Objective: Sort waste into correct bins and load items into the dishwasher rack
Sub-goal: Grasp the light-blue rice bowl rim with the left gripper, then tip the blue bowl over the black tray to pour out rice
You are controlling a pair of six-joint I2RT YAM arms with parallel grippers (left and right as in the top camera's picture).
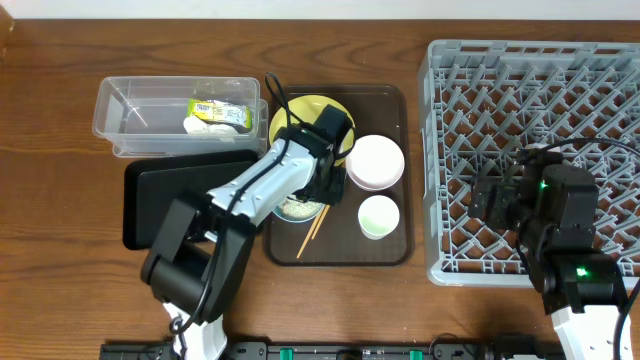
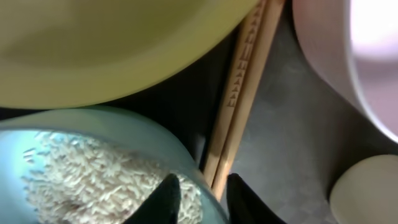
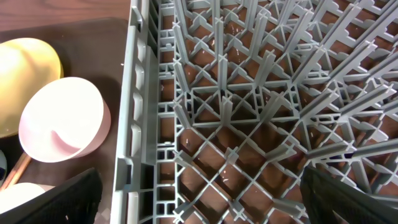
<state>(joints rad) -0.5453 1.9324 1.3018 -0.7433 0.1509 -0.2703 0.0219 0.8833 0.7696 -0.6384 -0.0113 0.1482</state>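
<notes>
My left gripper (image 1: 318,195) (image 2: 200,186) is closing on the rim of the light-blue bowl (image 1: 295,210) (image 2: 93,121), one finger inside on the rice scraps (image 2: 81,174), one outside. The wooden chopsticks (image 1: 312,232) (image 2: 239,106) lie beside it. The yellow plate (image 1: 300,110) (image 2: 112,43), white bowl (image 1: 375,162) (image 3: 62,121) and pale-green cup (image 1: 378,216) (image 2: 367,190) sit nearby. The yellow-green wrapper (image 1: 220,112) and white scrap (image 1: 197,126) lie in the clear tub (image 1: 130,110). The black tray (image 1: 170,200) is below it. My right gripper (image 1: 495,195) (image 3: 199,199) is open above the grey rack (image 1: 530,90) (image 3: 249,106).
The dishes all stand on a brown serving tray (image 1: 395,100) between the bins and the rack. The rack's left wall (image 3: 134,124) runs close beside that tray. Wooden tabletop (image 1: 60,200) surrounds everything.
</notes>
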